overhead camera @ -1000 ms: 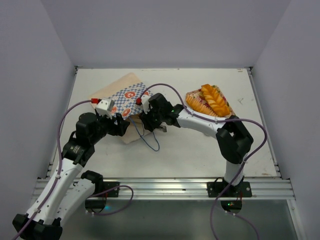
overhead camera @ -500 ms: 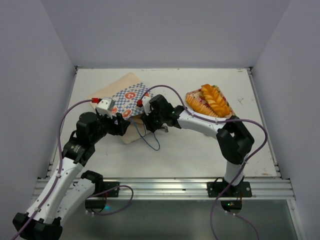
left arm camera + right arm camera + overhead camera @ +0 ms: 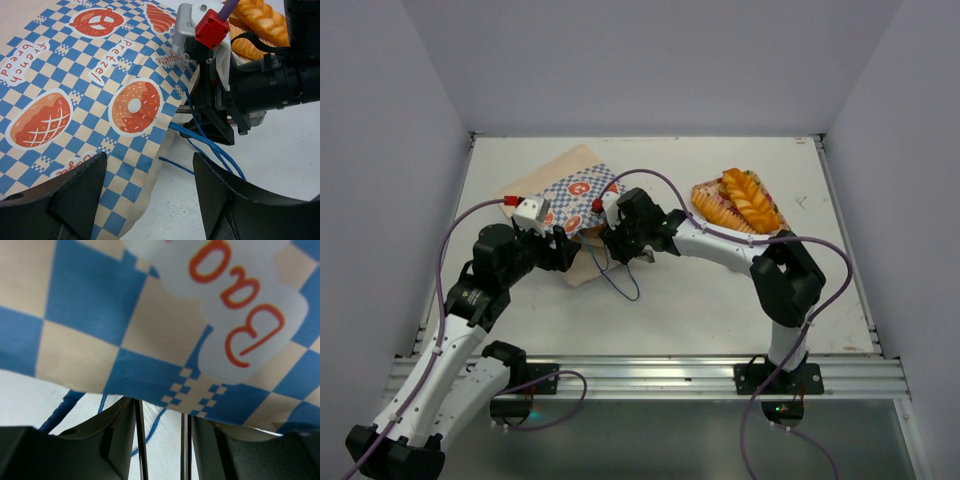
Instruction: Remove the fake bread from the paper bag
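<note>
A: Top external view. The cream-tan paper bag with blue-and-white checks and red-orange bakery pictures (image 3: pixel 578 190) lies on the white table (image 3: pixel 720 300) with its checkered front raised, left of centre. Where is the bread?

B: The glossy golden-orange toy breads (image 3: pixel 748 200) are piled on the pink floral rectangular tray (image 3: pixel 705 203), at the right rear of the table and apart from the bag. Long ridged loaves lie on top; the count is not legible. Whether anything is inside the bag: cannot tell.

A: Left gripper (image 3: pixel 149 161)?

B: Left wrist view: its 2 fingers are spread wide with nothing between them, poised over the bag's checkered face near the paper's edge.

A: Right gripper (image 3: pixel 161 412)?

B: It is at the bag's near end, facing the left gripper. Right wrist view: there is a narrow gap between its 2 fingers, with white table showing through. The tips run under the paper's edge and are hidden. Pinching paper or not: cannot tell.

A: Handles?

B: The thin blue cord handles (image 3: pixel 212 147) loop from the bag's near end onto the table, close by the right gripper.
</note>
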You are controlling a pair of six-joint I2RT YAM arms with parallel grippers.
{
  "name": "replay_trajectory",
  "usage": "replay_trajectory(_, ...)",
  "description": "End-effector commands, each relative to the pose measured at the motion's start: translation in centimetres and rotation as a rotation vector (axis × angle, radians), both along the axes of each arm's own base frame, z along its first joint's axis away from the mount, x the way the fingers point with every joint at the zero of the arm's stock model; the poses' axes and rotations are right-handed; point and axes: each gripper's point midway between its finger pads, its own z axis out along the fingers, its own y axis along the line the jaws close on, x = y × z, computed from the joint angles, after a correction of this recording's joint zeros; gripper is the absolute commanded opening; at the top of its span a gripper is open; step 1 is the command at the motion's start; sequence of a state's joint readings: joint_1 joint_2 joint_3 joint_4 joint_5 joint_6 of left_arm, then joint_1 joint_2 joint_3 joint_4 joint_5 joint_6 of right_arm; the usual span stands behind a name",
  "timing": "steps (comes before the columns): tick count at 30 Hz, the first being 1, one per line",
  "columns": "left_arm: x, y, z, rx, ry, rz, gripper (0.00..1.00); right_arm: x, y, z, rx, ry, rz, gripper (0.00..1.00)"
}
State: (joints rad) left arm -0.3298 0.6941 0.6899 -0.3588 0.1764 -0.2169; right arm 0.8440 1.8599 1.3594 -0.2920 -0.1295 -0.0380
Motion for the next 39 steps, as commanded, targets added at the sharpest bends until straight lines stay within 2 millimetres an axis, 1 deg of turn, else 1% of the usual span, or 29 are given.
replay_trajectory(1,0.2,-0.5,1.1,-0.01,-0.054,-0.027,0.73,1.0,1.8,1.7,0.058,-0.025,0.023,0.49)
replay_trajectory(14,0.5,-0.6,0.7,-0.008,-0.049,-0.032,0.73,1.8,2.8,1.6,0.073,-0.03,0.015,0.48)
replay_trajectory(17,0.5,-0.6,0.7,-0.004,-0.052,-0.029,0.73,1.8,2.7,1.0,0.062,-0.025,0.012,0.42)
replay_trajectory(18,0.5,-0.5,0.6,-0.004,-0.051,-0.027,0.73,1.9,2.6,0.8,0.057,-0.026,0.007,0.36)
replay_trajectory(19,0.5,-0.5,0.7,-0.004,-0.054,-0.026,0.73,1.9,2.5,0.7,0.056,-0.025,0.007,0.33)
replay_trajectory(20,0.5,-0.5,0.8,-0.003,-0.056,-0.025,0.73,1.8,2.5,0.6,0.053,-0.024,0.008,0.26)
replay_trajectory(23,0.5,-0.4,0.9,-0.001,-0.061,-0.024,0.73,1.7,2.3,0.7,0.051,-0.026,0.006,0.17)
replay_trajectory(26,0.5,-0.4,0.9,0.004,-0.065,-0.025,0.73,1.8,2.1,0.8,0.051,-0.031,0.004,0.11)
replay_trajectory(31,0.5,-0.3,0.3,0.017,-0.059,-0.029,0.73,1.7,1.4,1.9,0.066,-0.059,0.011,0.07)
replay_trajectory(32,0.5,-0.3,0.1,0.024,-0.057,-0.031,0.73,1.6,1.2,3.0,0.082,-0.077,0.012,0.06)
replay_trajectory(34,0.5,-0.2,0.0,0.033,-0.059,-0.034,0.73,1.4,0.7,3.5,0.086,-0.096,0.021,0.05)
replay_trajectory(35,0.6,-0.2,0.0,0.042,-0.065,-0.036,0.73,1.3,0.4,4.5,0.101,-0.115,0.023,0.04)
replay_trajectory(37,0.7,-0.1,0.0,0.054,-0.069,-0.034,0.73,1.1,-0.1,4.9,0.101,-0.127,0.03,0.04)
replay_trajectory(38,0.8,-0.1,0.1,0.061,-0.079,-0.038,0.73,0.9,-0.4,5.6,0.109,-0.139,0.033,0.03)
replay_trajectory(39,0.9,-0.1,0.0,0.066,-0.079,-0.038,0.73,0.7,-0.8,5.5,0.107,-0.139,0.033,0.03)
